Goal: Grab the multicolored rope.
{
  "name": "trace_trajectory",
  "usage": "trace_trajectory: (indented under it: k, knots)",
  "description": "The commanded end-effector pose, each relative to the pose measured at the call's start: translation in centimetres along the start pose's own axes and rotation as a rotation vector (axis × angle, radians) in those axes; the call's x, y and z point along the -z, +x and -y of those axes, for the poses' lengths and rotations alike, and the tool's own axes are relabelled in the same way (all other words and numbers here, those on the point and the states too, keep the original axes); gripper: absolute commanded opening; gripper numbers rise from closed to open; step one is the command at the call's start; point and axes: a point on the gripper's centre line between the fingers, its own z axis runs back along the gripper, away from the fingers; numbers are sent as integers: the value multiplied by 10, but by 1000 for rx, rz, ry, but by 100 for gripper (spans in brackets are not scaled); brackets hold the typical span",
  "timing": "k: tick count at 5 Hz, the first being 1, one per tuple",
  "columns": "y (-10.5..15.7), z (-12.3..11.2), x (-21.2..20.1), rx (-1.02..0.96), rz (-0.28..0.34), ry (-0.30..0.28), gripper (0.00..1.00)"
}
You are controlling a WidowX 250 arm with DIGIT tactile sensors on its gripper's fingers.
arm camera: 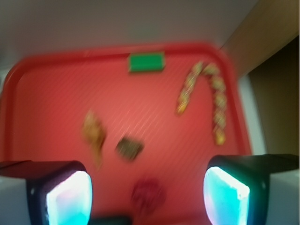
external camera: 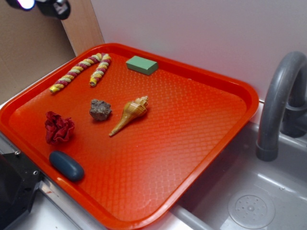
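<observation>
Red tray (external camera: pixel 201 143) holds multicolored rope (external camera: pixel 81 71), seashell (external camera: pixel 130 114), seemingly rock (external camera: pixel 100 109); tool (arm camera: pixel 147 194) wide open, empty.

Orange-red tray (external camera: pixel 201 143) fills frame centre. Multicolored rope (external camera: pixel 82 70) bent in a hook at upper left, green block (external camera: pixel 142 64) near it. Mid-left: grey rock (external camera: pixel 100 109) beside tan seashell (external camera: pixel 130 114). Dark red fabric ball (external camera: pixel 59 128) above blue oval, possibly soap (external camera: pixel 66 165). Grey faucet (external camera: pixel 280 103) over sink (external camera: pixel 249 206), right edge
</observation>
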Motion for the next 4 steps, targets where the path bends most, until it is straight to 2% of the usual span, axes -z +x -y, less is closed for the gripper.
trace_trajectory:
  k: [1, 3, 4]
  knots:
    - [44, -45, 55, -100, 68, 88, 100]
    - [59, -62, 121, -101, 50, 121, 100]
    - [64, -70, 150, -87, 18, 107, 100]
